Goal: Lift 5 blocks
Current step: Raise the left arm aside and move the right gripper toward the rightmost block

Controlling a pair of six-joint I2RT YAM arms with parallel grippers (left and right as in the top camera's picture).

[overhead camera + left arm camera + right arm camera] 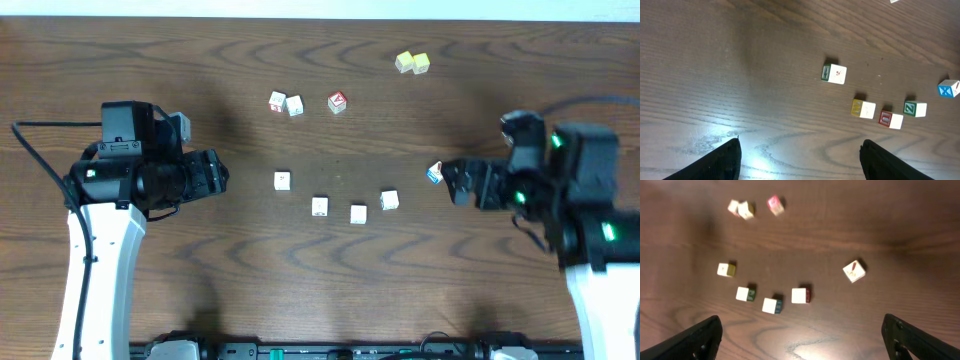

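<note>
Both grippers are open on either side of the cubes, and nothing is being lifted yet.

I am keeping the left gripper (218,172) and the right gripper (452,181) facing inward across the wooden table (200,60), each with its jaws spread wide and carrying nothing. I judge this is giving either arm a clear run at what lies between them. The five blocks (319,206) are all lying flat on the wood: four are forming a loose, well-spaced arc in the middle, and the blue-sided block (434,173) is sitting near the right gripper's tips, so I am treating it as the likely first pick. The red-faced cube (337,101), a pair of whitish cubes (285,103) and two pale yellow cubes (412,63) are lying farther back, clear of the arc. No container is showing anywhere.
</note>
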